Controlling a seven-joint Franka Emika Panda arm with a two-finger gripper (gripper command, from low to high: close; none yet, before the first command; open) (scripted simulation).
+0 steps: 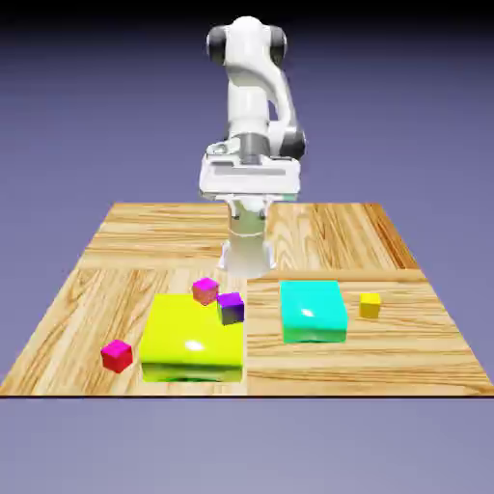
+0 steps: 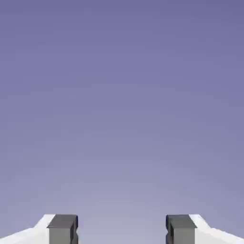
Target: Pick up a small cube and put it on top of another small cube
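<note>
Trouble could start at the near corner, on the exterior view's left, where the red cube sits on the table, turned at an angle. If the fingers come down out of line with its faces, they may catch a corner and twist it or knock it away. Just beside it, the yellow block leaves little room on one side; a fingertip coming down wide could hit the block first.

Farther back, the purple cube and the magenta cube lie close together at the block's back edge. Whether they rest on it or behind it I cannot tell, so misjudging their height could make a careless pass sweep them aside. The teal block and yellow cube lie well apart from the red one, more a risk only if the arm swings low across.

Farthest of all, the fingers are spread wide with nothing between them. The hand view shows only backdrop, so an approach from this pose, without tilting down, would be blind.
</note>
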